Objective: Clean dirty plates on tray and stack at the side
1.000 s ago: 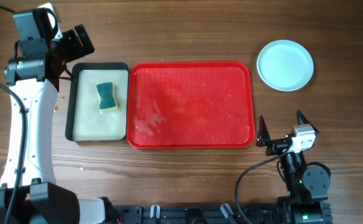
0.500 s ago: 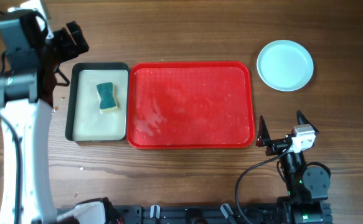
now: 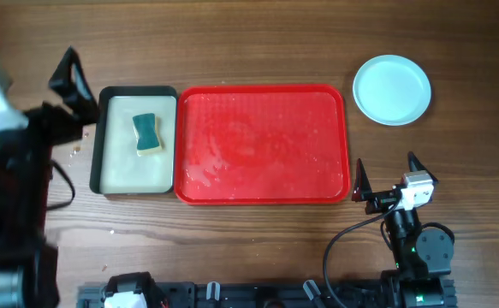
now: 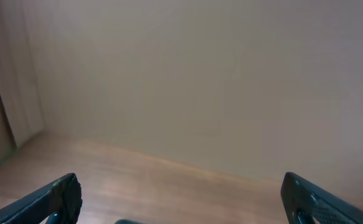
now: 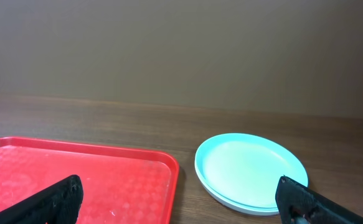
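- The right jaws stand wide apart with nothing between them, held low over the counter near its front edge, tips pointing away from the robot
- The left jaws are equally wide and empty; their own camera shows only bare wall and a strip of wood beyond the two tips
- The plates sit stacked on the bare counter, almost straight ahead of the right jaws and apart from them; from the wrist they lie a little right of centre, and two pale blue rims can be made out, a third cannot be told
- Being round, the stack has no long axis; the right arm is plainly the nearer one
- The tray lies ahead and left of the right jaws, long side running left to right, wet-speckled and carrying no plate
- The right arm is folded back compactly over its base
- The left arm looms high and blurred at the left edge, beside the black-rimmed tray holding a sponge
- Judged from this layout, the stacking looks finished and no further grasp seems needed
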`<action>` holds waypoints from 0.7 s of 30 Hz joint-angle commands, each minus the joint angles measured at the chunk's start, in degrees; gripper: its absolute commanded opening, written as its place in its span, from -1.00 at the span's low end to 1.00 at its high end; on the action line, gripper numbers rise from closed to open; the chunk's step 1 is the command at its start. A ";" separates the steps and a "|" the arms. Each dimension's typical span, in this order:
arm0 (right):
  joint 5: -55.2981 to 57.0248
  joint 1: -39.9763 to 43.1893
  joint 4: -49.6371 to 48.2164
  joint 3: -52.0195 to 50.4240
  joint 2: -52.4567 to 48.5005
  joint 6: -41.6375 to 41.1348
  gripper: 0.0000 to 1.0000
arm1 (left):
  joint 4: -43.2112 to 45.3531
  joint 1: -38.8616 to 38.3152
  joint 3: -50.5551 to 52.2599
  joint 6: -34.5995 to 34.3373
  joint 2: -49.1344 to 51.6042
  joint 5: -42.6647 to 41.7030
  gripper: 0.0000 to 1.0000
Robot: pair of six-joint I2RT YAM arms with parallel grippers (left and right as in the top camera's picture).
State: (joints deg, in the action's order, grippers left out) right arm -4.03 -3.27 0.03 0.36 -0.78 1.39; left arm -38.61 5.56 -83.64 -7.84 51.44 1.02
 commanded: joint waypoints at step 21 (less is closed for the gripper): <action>0.17 0.28 -0.15 -0.07 0.50 -0.44 0.99 | -19.15 -0.48 20.15 -0.13 -24.09 -1.62 1.00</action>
State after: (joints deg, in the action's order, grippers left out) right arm -4.01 -3.27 0.03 0.36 -0.78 1.39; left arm -57.76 5.50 -69.28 -7.81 32.12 0.97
